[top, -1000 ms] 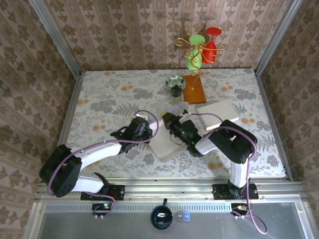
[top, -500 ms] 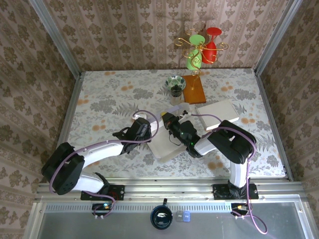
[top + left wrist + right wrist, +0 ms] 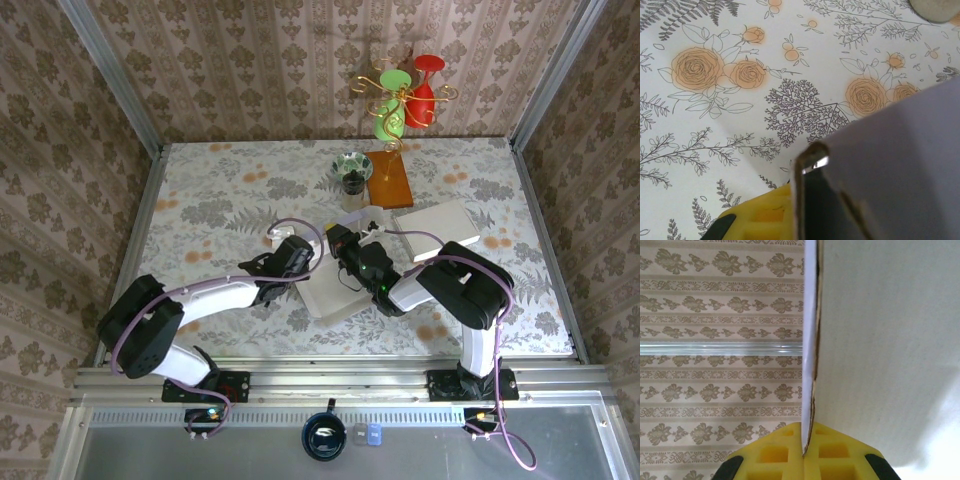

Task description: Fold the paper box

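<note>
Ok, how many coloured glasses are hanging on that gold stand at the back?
2. A green glass hangs on the left of the gold stand, and a red glass hangs on its right. None looks hidden behind them, though I can't fully rule that out.

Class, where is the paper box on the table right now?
In the top view the paper box lies mid-table, between the left hand and right hand, which both grip it. A flat white panel lies to its right, farther back.

paper box [image 3: 335, 288]: middle of table [image 3: 200, 200] | bowl [image 3: 352, 168]: behind box | board [image 3: 388, 180]: just right of bowl | stand [image 3: 402, 100]: at board's far end | flat carton [image 3: 435, 222]: right of box
</note>
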{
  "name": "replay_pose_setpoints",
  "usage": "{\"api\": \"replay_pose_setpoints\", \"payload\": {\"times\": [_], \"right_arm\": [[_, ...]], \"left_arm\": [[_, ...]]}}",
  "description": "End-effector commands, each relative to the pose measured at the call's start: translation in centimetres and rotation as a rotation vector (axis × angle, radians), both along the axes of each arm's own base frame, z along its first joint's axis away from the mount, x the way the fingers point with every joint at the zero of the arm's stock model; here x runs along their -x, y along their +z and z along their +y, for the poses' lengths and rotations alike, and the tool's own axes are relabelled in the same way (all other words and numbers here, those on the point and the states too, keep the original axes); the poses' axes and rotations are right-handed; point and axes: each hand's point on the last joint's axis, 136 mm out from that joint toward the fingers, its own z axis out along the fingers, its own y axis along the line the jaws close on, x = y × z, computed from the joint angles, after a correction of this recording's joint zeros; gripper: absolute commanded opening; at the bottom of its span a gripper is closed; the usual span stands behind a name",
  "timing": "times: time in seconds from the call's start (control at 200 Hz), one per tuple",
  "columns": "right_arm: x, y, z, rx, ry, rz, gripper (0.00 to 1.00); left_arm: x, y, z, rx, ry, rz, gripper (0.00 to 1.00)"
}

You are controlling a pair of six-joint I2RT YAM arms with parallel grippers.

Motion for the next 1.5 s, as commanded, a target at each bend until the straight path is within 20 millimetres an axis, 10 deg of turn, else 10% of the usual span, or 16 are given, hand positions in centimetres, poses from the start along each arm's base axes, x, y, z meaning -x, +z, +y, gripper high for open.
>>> {"api": "replay_pose_setpoints", "payload": {"times": [0.0, 0.3, 0.51, 0.71, 1.1, 1.495], "right_arm": [[1.0, -1.6, 1.0, 0.057, 0.034, 0.045, 0.00], [1.2, -1.1, 0.9, 0.063, 0.034, 0.053, 0.00], [1.4, -0.3, -0.1, 0.097, 0.008, 0.081, 0.38], [1.7, 2.5, -1.8, 0.211, 0.003, 0.074, 0.49], [3.2, 10.7, -8.4, 0.447, 0.028, 0.027, 0.61], [4.4, 17.6, -18.3, 0.747, 0.058, -0.031, 0.55]], "left_arm": [[1.1, -2.1, -0.2, 0.009, 0.018, 0.089, 0.09], [0.9, -1.9, 0.4, -0.021, 0.057, 0.089, 0.00], [0.9, -1.6, 0.8, -0.028, 0.060, 0.104, 0.00], [0.4, -0.7, 1.0, -0.050, 0.036, 0.080, 0.00], [-1.0, 2.3, 0.0, -0.076, -0.111, 0.004, 0.00], [-2.2, 7.2, -4.0, 0.280, -0.412, 0.041, 0.00]]}}
